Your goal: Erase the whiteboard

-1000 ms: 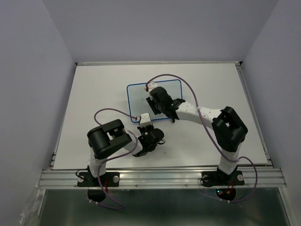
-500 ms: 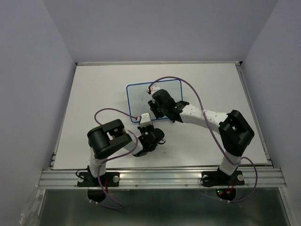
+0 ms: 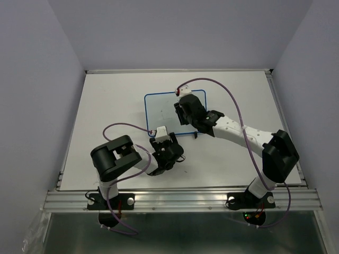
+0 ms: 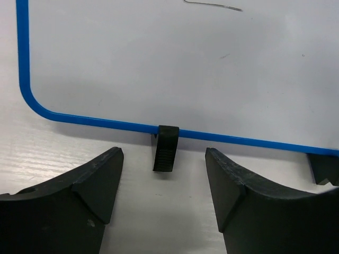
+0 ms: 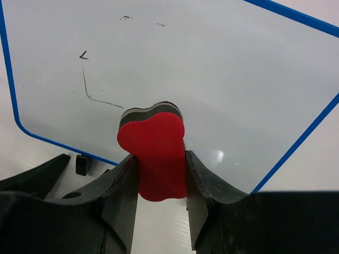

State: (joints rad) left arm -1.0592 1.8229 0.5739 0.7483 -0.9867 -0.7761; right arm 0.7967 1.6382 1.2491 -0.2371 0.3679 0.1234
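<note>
The whiteboard (image 3: 159, 112) lies flat mid-table, white with a thin blue rim. Thin black marker strokes (image 5: 87, 87) remain on it, with a short one (image 4: 212, 4) in the left wrist view. My right gripper (image 3: 183, 108) hangs over the board's far half, shut on a red eraser (image 5: 156, 153) whose dark felt face is turned to the board (image 5: 228, 69). My left gripper (image 3: 165, 144) sits at the board's near edge, open and holding nothing. One black foot (image 4: 166, 148) of the board (image 4: 159, 63) lies just ahead of its fingertips (image 4: 111, 164). The eraser is hidden in the top view.
The white table (image 3: 106, 106) is walled on the left, right and back. A metal rail (image 3: 180, 197) runs along its near edge. Purple cables (image 3: 233, 100) loop above both arms. A second black foot (image 4: 323, 169) sits at the right of the left wrist view.
My left gripper has opened at the board's near edge. My right gripper has carried the eraser up and to the right across the board, and the board has shifted slightly right.
</note>
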